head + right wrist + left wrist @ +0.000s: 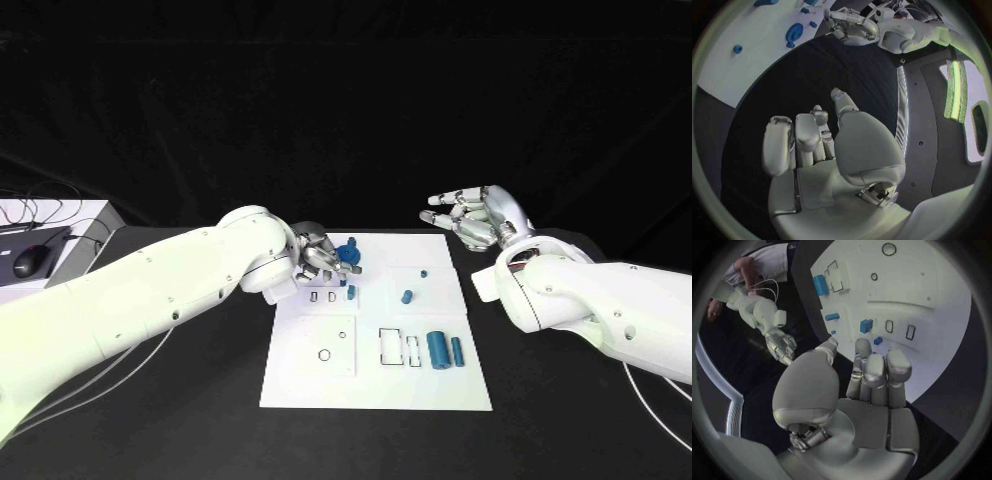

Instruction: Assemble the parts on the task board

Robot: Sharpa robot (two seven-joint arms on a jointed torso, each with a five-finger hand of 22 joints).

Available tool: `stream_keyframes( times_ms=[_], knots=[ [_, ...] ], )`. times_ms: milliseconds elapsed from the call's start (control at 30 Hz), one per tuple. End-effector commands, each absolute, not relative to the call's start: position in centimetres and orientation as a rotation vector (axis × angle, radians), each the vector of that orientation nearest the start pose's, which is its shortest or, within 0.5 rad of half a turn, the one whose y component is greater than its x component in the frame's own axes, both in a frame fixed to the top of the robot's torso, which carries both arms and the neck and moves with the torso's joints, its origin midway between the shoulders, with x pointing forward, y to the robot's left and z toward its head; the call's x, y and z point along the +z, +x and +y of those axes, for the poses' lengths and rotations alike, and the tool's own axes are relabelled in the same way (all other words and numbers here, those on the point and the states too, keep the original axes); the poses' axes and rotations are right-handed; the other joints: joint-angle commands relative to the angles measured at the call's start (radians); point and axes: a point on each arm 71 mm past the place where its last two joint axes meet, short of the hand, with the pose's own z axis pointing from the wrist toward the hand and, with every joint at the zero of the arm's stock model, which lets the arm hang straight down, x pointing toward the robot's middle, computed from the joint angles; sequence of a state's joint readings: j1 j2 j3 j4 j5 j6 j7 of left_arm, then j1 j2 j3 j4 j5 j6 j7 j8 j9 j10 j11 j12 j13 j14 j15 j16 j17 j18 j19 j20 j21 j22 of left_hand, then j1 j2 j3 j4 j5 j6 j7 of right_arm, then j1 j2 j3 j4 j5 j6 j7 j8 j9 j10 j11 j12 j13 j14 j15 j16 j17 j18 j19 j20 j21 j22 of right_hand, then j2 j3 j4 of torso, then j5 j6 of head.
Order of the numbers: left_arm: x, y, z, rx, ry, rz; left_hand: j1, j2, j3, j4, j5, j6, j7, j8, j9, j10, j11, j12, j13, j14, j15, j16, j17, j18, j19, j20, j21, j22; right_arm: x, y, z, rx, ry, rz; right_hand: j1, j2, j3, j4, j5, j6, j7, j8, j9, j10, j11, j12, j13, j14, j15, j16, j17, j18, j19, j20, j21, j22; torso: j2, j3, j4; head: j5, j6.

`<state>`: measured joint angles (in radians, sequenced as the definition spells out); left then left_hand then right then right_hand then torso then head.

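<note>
- Left hand is hovering over the far-left corner of the task board; fingers are partly curled, with the thumb held apart, gripping nothing. The left wrist view is showing that clearly, and the head view is showing the fingertips to the right of the wrist.
- Right hand is hanging off the task board's far-right corner, over the black table; fingers are spread apart, holding nothing. The right wrist view is confirming the empty palm.
- Blue parts are sitting on the board: two cylinders near its right edge, a small piece mid-board, a round part just beside the left hand.
- The left wrist view is showing a small blue block beside two rectangular slots.
</note>
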<state>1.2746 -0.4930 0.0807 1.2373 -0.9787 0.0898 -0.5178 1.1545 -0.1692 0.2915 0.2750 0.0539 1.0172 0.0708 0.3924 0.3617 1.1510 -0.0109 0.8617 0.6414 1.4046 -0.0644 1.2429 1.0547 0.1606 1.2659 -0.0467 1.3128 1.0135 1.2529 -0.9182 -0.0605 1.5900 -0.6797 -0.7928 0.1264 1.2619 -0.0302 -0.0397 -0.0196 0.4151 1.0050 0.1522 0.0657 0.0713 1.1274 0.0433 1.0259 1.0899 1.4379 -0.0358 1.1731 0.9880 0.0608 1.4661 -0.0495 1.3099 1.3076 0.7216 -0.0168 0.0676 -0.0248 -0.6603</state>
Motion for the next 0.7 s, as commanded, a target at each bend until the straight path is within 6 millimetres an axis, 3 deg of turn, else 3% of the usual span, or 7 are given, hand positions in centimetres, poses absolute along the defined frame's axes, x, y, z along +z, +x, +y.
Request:
stream_keyframes(
  times_ms=[33,133,267,333,467,567,700],
  knots=[
    [-16.58,54.50,11.01,-0.524,-0.231,2.262,-0.028,-0.018,0.083,-0.019,0.000,-0.006,0.000,-0.015,0.041,0.003,-0.004,-0.005,0.001,0.006,-0.004,-0.007,0.009,-0.020,0.007,-0.004,0.001,0.005,-14.43,48.66,-24.26,0.918,0.623,1.294,-0.007,0.006,-0.001,-0.005,0.018,-0.005,0.001,0.002,-0.001,-0.002,-0.003,0.000,-0.001,0.002,-0.002,-0.004,-0.001,0.008,0.079,-0.001,-0.004,0.193,0.002,0.0004,-0.0037,-0.005,0.005],
    [-16.71,54.59,10.70,-0.512,-0.225,2.282,-0.057,-0.023,0.100,-0.033,0.000,-0.001,-0.002,-0.046,0.109,0.003,-0.004,-0.007,0.007,0.009,-0.003,-0.016,0.023,-0.022,0.009,-0.005,-0.004,0.017,-14.45,48.72,-24.18,0.915,0.618,1.295,-0.007,0.007,-0.001,-0.006,0.023,-0.006,0.002,0.002,-0.001,-0.002,-0.003,0.000,-0.001,0.003,-0.002,-0.003,-0.001,0.008,0.079,-0.001,-0.003,0.193,0.003,0.0009,-0.0062,-0.011,0.007],
    [-16.87,54.72,10.41,-0.500,-0.215,2.301,-0.062,-0.024,0.086,-0.027,0.000,0.000,-0.008,-0.037,0.148,0.003,-0.006,-0.007,0.008,0.009,-0.006,-0.020,0.025,-0.022,0.008,-0.006,-0.008,0.020,-14.47,48.79,-24.13,0.911,0.613,1.294,-0.009,0.007,-0.002,-0.007,0.028,-0.006,0.002,0.002,-0.001,-0.002,-0.003,0.000,-0.001,0.002,-0.002,-0.003,-0.001,0.007,0.079,-0.001,-0.003,0.193,0.002,-0.0006,-0.0033,-0.025,0.011],
    [-16.98,54.84,10.29,-0.494,-0.209,2.312,-0.065,-0.026,0.084,-0.023,0.000,-0.003,-0.007,-0.038,0.165,0.003,-0.005,-0.007,0.009,0.008,-0.005,-0.021,0.027,-0.022,0.008,-0.007,-0.010,0.021,-14.50,48.84,-24.11,0.908,0.613,1.295,-0.011,0.007,-0.003,-0.008,0.033,-0.006,0.002,0.003,-0.001,-0.002,-0.003,0.000,-0.001,0.002,-0.002,-0.003,-0.001,0.008,0.079,-0.001,-0.004,0.193,0.001,-0.0015,-0.0015,-0.016,0.000],
    [-17.12,55.07,10.08,-0.486,-0.207,2.318,-0.067,-0.028,0.079,-0.016,0.000,-0.003,-0.010,-0.044,0.205,0.005,-0.007,-0.006,0.005,0.009,-0.007,-0.026,0.027,-0.024,0.010,-0.009,-0.014,0.029,-14.53,48.90,-24.01,0.907,0.613,1.295,-0.012,0.008,-0.004,-0.008,0.036,-0.006,0.001,0.003,-0.001,-0.001,-0.003,0.000,-0.001,0.002,-0.002,-0.004,-0.002,0.008,0.079,-0.001,-0.004,0.193,0.004,-0.0006,-0.0024,-0.021,0.003],
    [-17.20,55.22,10.08,-0.480,-0.209,2.319,-0.069,-0.029,0.076,-0.013,0.000,-0.002,-0.012,-0.045,0.224,0.007,-0.008,-0.003,0.002,0.011,-0.008,-0.026,0.028,-0.024,0.012,-0.010,-0.016,0.034,-14.56,48.92,-23.94,0.906,0.613,1.296,-0.012,0.008,-0.004,-0.008,0.036,-0.006,0.001,0.003,-0.001,-0.001,-0.003,0.000,-0.001,0.002,-0.002,-0.004,-0.002,0.008,0.079,-0.001,-0.004,0.193,0.005,-0.0025,-0.0043,-0.009,0.000],
    [-17.29,55.43,10.19,-0.473,-0.216,2.319,-0.071,-0.031,0.072,-0.010,0.000,-0.001,-0.013,-0.046,0.241,0.009,-0.009,0.001,-0.001,0.012,-0.009,-0.025,0.031,-0.025,0.014,-0.011,-0.018,0.040,-14.60,48.96,-23.97,0.902,0.615,1.296,-0.014,0.008,-0.005,-0.009,0.038,-0.006,0.001,0.003,-0.001,0.000,-0.003,0.001,0.001,0.002,-0.002,-0.003,-0.001,0.008,0.080,-0.001,-0.004,0.193,0.003,-0.0025,-0.0024,-0.007,-0.002]
  ],
)
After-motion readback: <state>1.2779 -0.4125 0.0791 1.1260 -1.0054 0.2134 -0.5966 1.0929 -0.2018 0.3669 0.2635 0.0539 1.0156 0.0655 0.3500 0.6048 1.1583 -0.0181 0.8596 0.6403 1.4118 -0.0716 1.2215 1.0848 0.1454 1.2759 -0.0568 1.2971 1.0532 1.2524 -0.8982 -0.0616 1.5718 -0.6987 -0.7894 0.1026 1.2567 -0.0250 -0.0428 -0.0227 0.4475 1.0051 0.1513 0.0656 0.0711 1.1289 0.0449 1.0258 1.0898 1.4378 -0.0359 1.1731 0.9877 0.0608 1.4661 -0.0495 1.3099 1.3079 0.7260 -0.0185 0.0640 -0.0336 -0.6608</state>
